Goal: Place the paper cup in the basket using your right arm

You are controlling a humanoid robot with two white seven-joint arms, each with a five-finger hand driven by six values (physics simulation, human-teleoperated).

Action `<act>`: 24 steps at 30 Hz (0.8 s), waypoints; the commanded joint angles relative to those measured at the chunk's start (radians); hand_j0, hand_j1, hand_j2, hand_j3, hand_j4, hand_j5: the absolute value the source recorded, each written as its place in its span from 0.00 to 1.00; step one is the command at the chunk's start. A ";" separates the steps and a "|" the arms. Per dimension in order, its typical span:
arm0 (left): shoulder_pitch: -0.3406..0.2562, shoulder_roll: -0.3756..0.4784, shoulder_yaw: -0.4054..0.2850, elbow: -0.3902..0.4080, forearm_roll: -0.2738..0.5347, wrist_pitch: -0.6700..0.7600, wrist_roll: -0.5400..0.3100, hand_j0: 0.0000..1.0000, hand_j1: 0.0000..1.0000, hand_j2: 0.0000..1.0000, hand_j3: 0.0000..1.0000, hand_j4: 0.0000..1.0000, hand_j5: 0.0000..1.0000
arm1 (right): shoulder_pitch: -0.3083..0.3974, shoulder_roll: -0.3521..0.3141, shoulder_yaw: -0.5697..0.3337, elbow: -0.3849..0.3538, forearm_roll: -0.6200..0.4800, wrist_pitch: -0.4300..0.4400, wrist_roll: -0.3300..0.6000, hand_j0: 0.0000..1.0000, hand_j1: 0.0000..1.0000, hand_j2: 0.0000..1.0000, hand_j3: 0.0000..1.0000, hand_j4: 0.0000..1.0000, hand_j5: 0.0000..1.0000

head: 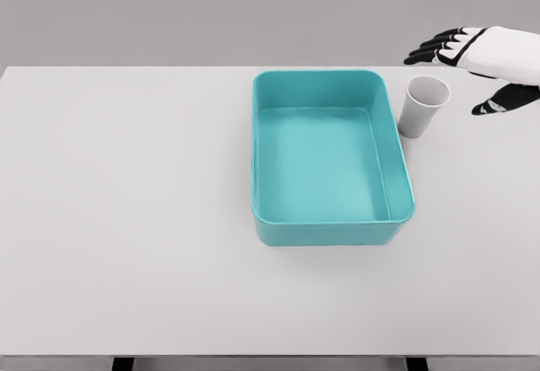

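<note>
- Grey wall stood behind a wide white counter (126,219) that filled most of the head view.
- At the counter's middle sat a teal basket (405,169), rectangular with rounded corners, its inside bare.
- Just beside the basket's far right corner stood a cup (422,106), white, upright, mouth open upward, resting on the counter outside the basket; whether it touched the wall could not be told.
- The right hand (477,72) came in from the upper right edge, near the cup but apart from it.
- Its dark fingers (434,48) were spread and pointed left above the cup's level, the thumb (498,104) lower and separate, so the hand was wide open and held nothing.
- No left arm showed anywhere in the view.
</note>
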 commanded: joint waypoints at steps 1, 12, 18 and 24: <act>0.000 0.000 0.000 0.001 0.000 0.000 0.000 1.00 1.00 1.00 1.00 1.00 1.00 | 0.000 0.015 0.009 -0.007 -0.001 0.017 0.000 1.00 1.00 1.00 1.00 1.00 1.00; 0.000 0.000 0.000 -0.001 0.000 0.000 0.000 1.00 1.00 1.00 1.00 1.00 1.00 | -0.054 0.231 0.093 0.654 -0.268 0.381 0.000 0.99 0.99 0.99 0.99 0.99 0.99; 0.000 0.000 0.000 -0.001 0.000 0.000 0.000 1.00 1.00 1.00 1.00 1.00 1.00 | -0.071 0.320 0.092 0.864 -0.264 0.279 0.000 1.00 1.00 1.00 1.00 1.00 1.00; 0.000 0.000 0.000 0.001 0.000 0.000 0.000 1.00 1.00 1.00 1.00 1.00 1.00 | -0.097 0.369 0.079 0.879 -0.273 0.236 0.000 1.00 1.00 1.00 1.00 1.00 1.00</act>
